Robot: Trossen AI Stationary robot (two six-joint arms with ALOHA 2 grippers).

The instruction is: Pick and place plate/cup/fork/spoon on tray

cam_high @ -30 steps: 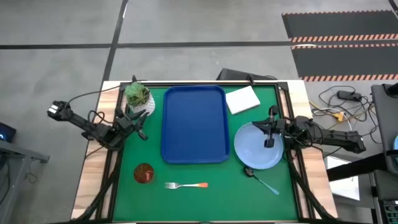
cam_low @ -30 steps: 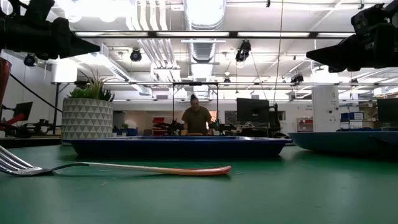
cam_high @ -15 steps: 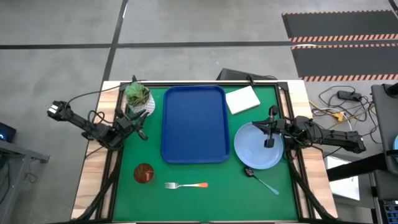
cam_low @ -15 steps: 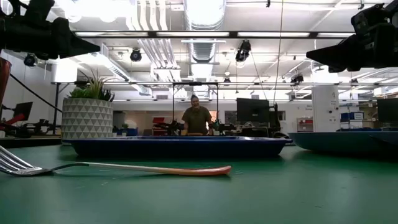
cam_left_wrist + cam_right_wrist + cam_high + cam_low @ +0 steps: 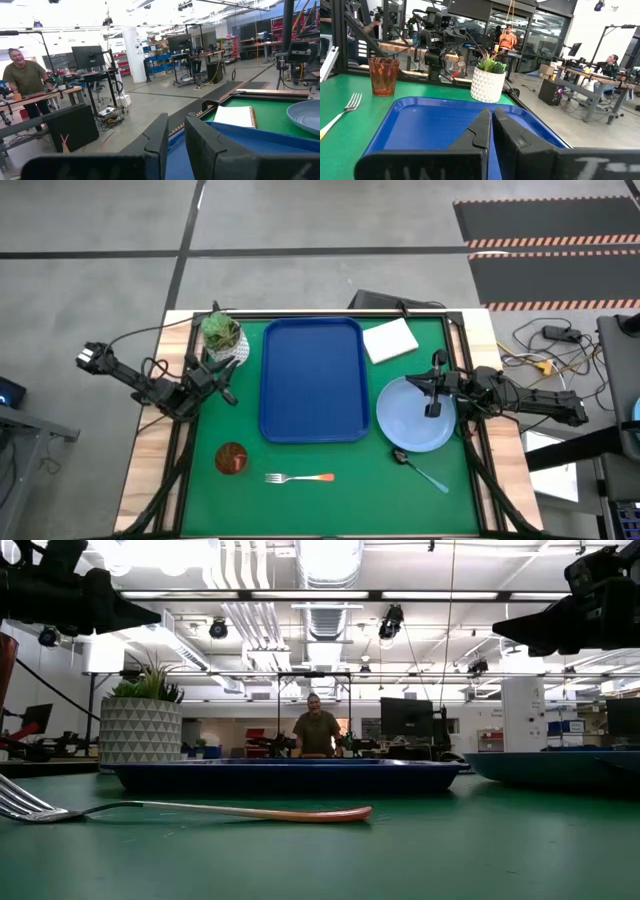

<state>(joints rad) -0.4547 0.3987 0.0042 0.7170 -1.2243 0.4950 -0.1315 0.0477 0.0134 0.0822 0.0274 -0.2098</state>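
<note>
The deep-blue tray [image 5: 312, 380] lies flat in the middle of the green mat. The pale-blue plate [image 5: 415, 420] lies to its right. The red-brown cup [image 5: 231, 458] stands upright near the front left. The orange-handled fork [image 5: 300, 477] lies flat beside the cup. The blue-handled spoon [image 5: 422, 469] lies just in front of the plate. My left gripper [image 5: 222, 380] hovers left of the tray by the plant, empty, with a narrow gap between its fingers [image 5: 176, 137]. My right gripper [image 5: 412, 385] hovers above the plate's far part, shut and empty [image 5: 491, 125].
A white pot with a green plant [image 5: 222, 337] stands at the far left, close to my left gripper. A white square pad [image 5: 390, 340] lies at the far right. A person [image 5: 317, 730] stands in the room beyond the table's far edge.
</note>
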